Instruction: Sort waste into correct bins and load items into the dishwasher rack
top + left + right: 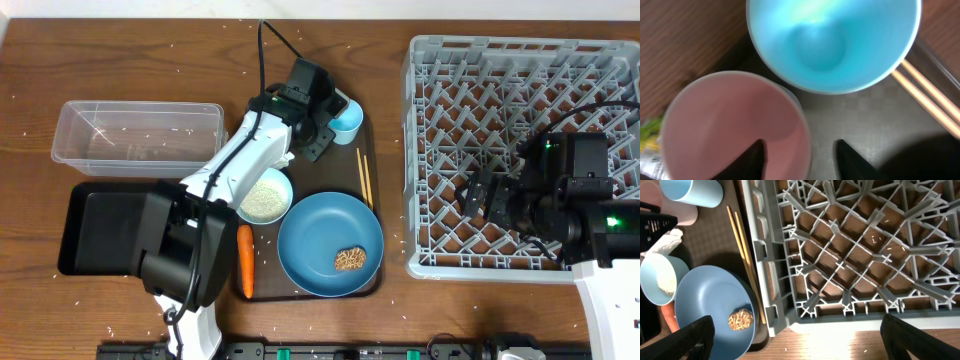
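My left gripper (802, 160) is open astride the rim of the pinkish-white cup (735, 125), one finger inside and one outside. The light blue cup (832, 45) stands right beside it and also shows overhead (347, 122). The chopsticks (364, 177) lie beside the blue plate (330, 243), which holds the brown food chunk (349, 260). The light blue bowl (264, 197) holds rice. The carrot (245, 260) lies left of the plate. My right gripper (802, 340) is open and empty over the front left of the grey rack (520, 150). The napkin (667, 240) and a bit of yellow wrapper (647, 145) show.
The clear tub (138, 135) sits at the left with the black tray (100, 230) in front of it, partly under my left arm. The dishes stand on a dark brown serving tray (265, 272). Rice grains are scattered over the wooden table.
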Motion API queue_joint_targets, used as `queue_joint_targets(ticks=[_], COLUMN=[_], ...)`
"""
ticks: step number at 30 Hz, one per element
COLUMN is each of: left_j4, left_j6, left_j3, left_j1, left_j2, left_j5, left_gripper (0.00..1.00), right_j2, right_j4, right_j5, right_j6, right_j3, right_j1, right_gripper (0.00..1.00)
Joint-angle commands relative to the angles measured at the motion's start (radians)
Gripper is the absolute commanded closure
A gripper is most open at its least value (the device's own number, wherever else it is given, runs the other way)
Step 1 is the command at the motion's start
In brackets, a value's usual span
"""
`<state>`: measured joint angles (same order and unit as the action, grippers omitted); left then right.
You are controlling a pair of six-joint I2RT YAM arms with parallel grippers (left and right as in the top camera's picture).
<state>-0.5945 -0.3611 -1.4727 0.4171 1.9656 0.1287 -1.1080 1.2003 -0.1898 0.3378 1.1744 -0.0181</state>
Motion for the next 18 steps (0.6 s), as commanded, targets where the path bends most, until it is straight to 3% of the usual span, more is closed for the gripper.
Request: queue_joint_targets(ticks=[1, 3, 7, 18], left_j4=[0.002, 0.002, -0.002, -0.072], left_j6=[-0.028, -0.027, -0.027, 0.092], left_j3=[-0.020, -0.020, -0.020, -0.020], left_j1=[0.000, 0.000, -0.001, 0.000], left_j2=[0.035, 0.051, 0.059, -0.098], left_j5=[0.008, 0.003, -0.038, -0.096], left_gripper=[0.60, 0.68, 0.93, 0.94], right_j2=[-0.003, -0.003, -0.003, -0.003], right_j4=[0.002, 0.002, 0.009, 0.014], right_j5=[-0.002, -0.002, -0.002, -0.002], right_j6=[0.018, 0.018, 0.018, 0.011], right_j3=[0.018, 0.018, 0.018, 0.018], right_j1=[-0.002, -0.002, -0.002, -0.002], right_gripper=[0.01, 0.01, 0.01, 0.01])
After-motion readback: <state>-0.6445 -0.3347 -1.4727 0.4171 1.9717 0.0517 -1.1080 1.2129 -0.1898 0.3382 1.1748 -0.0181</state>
